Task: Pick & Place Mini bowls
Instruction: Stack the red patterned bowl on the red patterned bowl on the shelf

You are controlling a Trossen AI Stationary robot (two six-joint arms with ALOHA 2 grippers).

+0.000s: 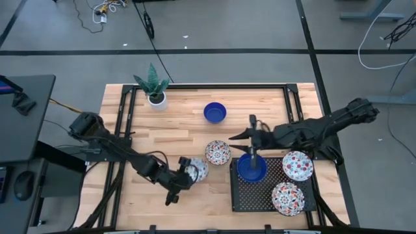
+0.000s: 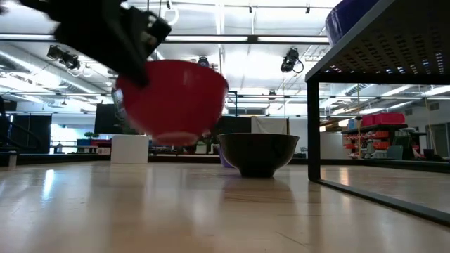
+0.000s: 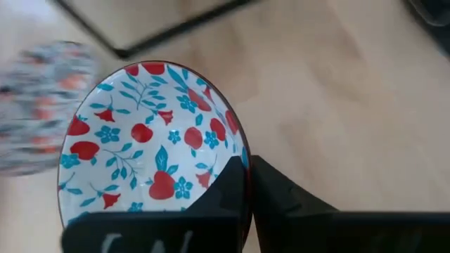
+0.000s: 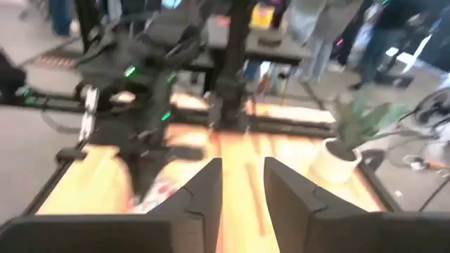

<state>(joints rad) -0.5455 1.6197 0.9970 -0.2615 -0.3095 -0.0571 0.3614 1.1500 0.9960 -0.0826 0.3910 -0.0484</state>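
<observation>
My left gripper (image 1: 188, 175) is shut on a floral mini bowl (image 1: 197, 168), white with red and blue flowers inside (image 3: 140, 147) and red outside (image 2: 172, 102), near the table's near middle. Another floral bowl (image 1: 218, 153) and a cobalt blue bowl (image 1: 214, 112) stand on the table. On the black tray (image 1: 244, 195) sit a blue bowl (image 1: 251, 170) and two floral bowls (image 1: 297, 165), (image 1: 288, 198). My right gripper (image 4: 242, 184) is open and hovers over the tray's left edge (image 1: 242, 136), pointing toward the table's left, touching nothing. My left gripper pinches the floral bowl's rim (image 3: 242, 151), one finger (image 3: 225, 190) inside the bowl and the other finger (image 3: 288, 200) outside its wall. The fingers come from the table's left side. The bowl hangs lifted clear of the table (image 2: 172, 133), slightly tilted.
A white plant pot (image 1: 156, 99) stands at the far left. The tray is raised on legs (image 2: 313, 126) over the right near part of the table. A black frame rail (image 1: 208, 86) runs along the far edge. Bare wood (image 1: 195, 130) lies in the middle.
</observation>
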